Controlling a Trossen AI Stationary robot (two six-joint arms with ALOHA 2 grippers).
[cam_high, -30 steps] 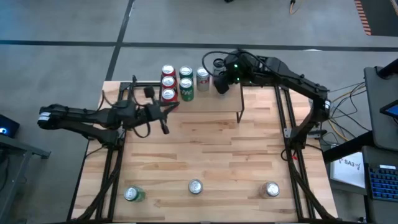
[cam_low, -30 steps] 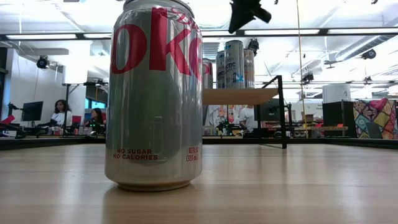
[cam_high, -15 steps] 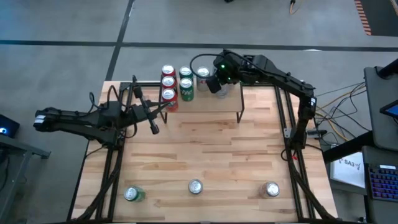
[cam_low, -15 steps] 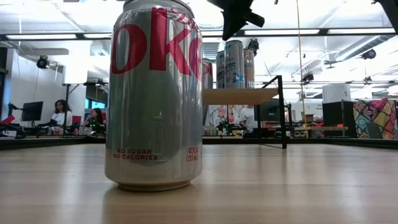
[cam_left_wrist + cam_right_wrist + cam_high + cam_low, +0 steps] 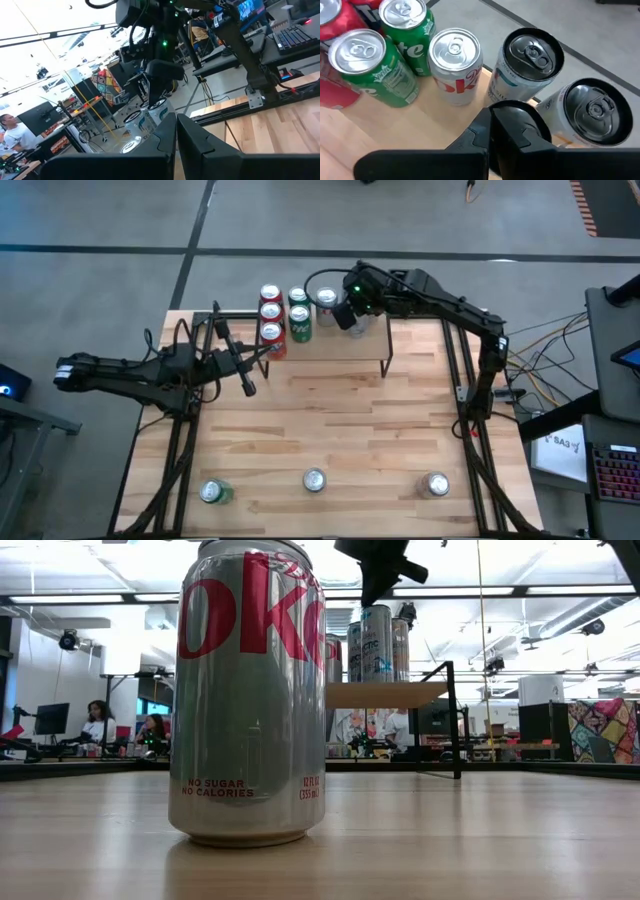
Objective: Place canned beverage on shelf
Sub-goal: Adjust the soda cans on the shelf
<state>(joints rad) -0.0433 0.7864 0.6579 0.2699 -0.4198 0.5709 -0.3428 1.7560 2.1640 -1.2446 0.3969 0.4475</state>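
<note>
The small raised light-wood shelf on black legs [image 5: 335,340] stands at the table's twelve o'clock, carrying red, green and silver cans. The right gripper [image 5: 345,315], fingers pressed together and holding nothing, hangs over the shelf's one-o'clock end. Its wrist view alone shows three black-topped slim cans [image 5: 530,60] beside a silver Diet Coke can [image 5: 454,57]. The left gripper [image 5: 248,385], also closed and empty, waits at nine o'clock. Three cans stand along six o'clock; the low view shows only the middle silver Coke can [image 5: 250,690] close up.
</note>
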